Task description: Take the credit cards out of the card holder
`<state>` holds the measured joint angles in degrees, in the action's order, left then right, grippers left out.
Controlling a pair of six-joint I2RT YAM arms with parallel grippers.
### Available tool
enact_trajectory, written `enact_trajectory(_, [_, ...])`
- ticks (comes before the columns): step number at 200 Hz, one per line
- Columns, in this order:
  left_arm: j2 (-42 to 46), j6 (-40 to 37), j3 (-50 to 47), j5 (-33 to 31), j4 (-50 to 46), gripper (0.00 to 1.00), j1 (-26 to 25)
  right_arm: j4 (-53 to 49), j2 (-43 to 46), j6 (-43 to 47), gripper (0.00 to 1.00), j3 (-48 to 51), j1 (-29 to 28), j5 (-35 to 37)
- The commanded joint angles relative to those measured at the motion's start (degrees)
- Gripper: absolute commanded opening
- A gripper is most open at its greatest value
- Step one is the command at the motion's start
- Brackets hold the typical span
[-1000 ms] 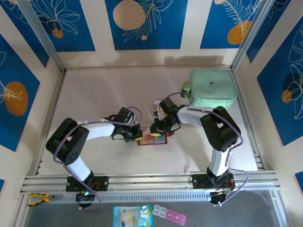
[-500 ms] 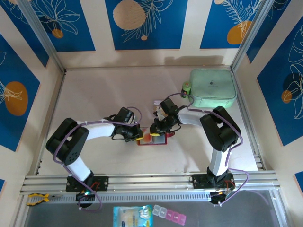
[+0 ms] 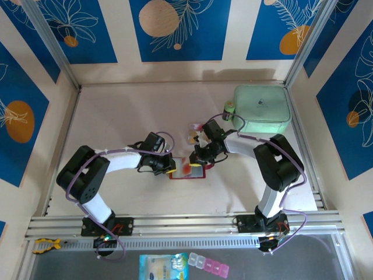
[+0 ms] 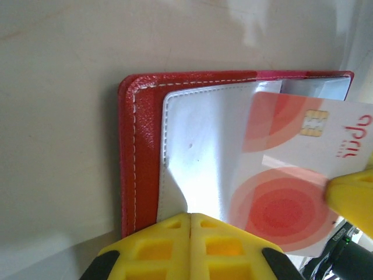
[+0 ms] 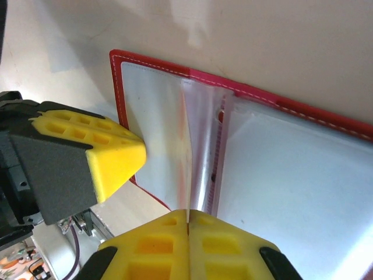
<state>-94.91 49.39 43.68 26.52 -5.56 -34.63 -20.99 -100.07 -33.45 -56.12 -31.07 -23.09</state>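
Pale table (image 3: 116,116), open red card holder (image 4: 129,146), left gripper (image 4: 189,223) clamped on its edge, right gripper (image 5: 187,224) pinching credit card (image 4: 285,198).

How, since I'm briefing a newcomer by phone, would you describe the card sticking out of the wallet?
Left of and nearer than the mint green case lies the open red card holder. A credit card sticks out of it, pinched by the right gripper. Unlike the loose tan card beyond, it is white with red-orange circles and a gold chip.
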Motion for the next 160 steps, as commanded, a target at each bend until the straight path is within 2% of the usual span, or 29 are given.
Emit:
enact_trajectory(1, [-0.05,-0.65,0.14,-2.04,-3.45,0.0,-0.16,-5.84,2.77,3.01,0.05,0.09,0.79,2.45])
enact_trajectory(35, [-0.27,-0.31,0.68,-1.23,-2.71,0.0,0.05,-10.29,5.83,6.24,0.04,-1.89,1.71,4.34])
enact_trajectory(67, [-0.69,-0.85,1.49,-1.14,-3.24,0.0,0.25,-17.4,7.32,14.25,0.02,-5.98,2.13,8.95])
enact_trajectory(98, [0.04,-0.96,1.59,-1.3,-3.57,0.0,0.27,-22.88,8.27,26.07,0.01,-8.99,2.66,13.31])
enact_trajectory(119, [1.0,-0.96,1.34,-1.57,-3.58,0.0,0.26,-26.41,7.49,33.92,0.0,-11.97,3.41,18.82])
enact_trajectory(134, [1.16,-0.88,1.2,-1.84,-3.57,0.0,0.28,-28.26,7.04,42.25,0.0,-13.73,3.82,18.67])
enact_trajectory(160, [1.26,-0.53,1.13,-1.74,-3.18,0.0,0.33,-29.1,6.41,53.81,0.0,-16.73,3.66,22.54])
